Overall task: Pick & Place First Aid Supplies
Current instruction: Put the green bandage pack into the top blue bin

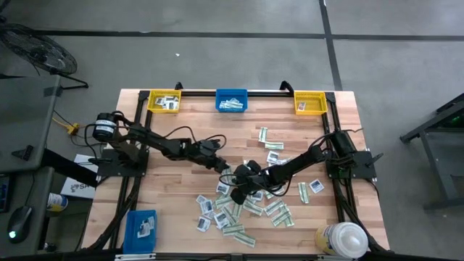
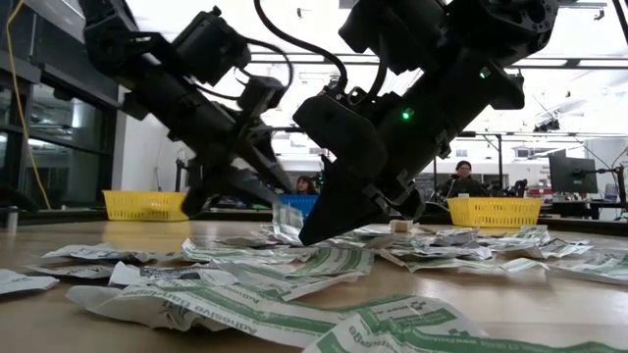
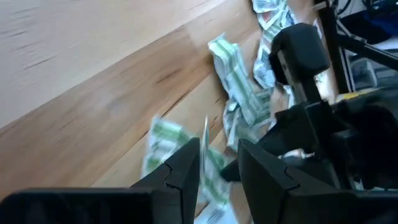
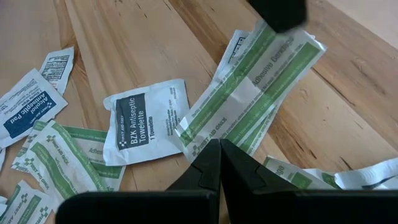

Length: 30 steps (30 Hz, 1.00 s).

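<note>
Flat crinkled paper packets (image 1: 239, 214) on woodgrain table (image 1: 181, 210)

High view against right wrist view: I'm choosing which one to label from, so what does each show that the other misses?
Only the high view shows the yellow bins, blue bin, bottle and left gripper. Only the right wrist view makes print legible, such as the BZK Antiseptic Towelette packet. Both show the shut right gripper among the scattered packets on the wooden table.

"BZK Antiseptic Towelette" on white packet (image 4: 148, 127)
</note>
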Each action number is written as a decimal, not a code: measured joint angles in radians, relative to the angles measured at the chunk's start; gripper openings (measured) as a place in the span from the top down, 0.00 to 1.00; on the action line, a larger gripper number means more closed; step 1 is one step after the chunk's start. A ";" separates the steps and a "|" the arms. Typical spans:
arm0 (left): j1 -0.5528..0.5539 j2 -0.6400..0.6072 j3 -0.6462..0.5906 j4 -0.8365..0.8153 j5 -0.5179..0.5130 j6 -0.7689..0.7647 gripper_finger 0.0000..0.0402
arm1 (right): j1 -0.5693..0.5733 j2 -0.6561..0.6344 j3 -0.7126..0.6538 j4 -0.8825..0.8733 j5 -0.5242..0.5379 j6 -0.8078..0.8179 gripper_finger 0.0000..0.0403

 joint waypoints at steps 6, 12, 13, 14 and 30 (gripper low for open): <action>0.000 0.044 0.055 -0.077 0.034 0.019 0.73 | 0.000 0.000 0.000 -0.001 -0.005 -0.001 1.00; 0.000 0.045 0.060 -0.122 0.039 0.019 0.73 | 0.000 0.000 0.000 -0.003 -0.008 0.000 1.00; 0.000 0.045 0.060 -0.122 0.039 0.019 0.73 | 0.000 0.000 0.000 -0.003 -0.007 0.000 1.00; 0.000 0.045 0.060 -0.117 0.039 0.018 0.74 | 0.000 0.000 0.000 -0.003 -0.007 0.000 1.00; 0.000 0.045 0.060 -0.121 0.043 0.030 0.99 | 0.000 -0.012 -0.001 -0.005 -0.023 -0.001 1.00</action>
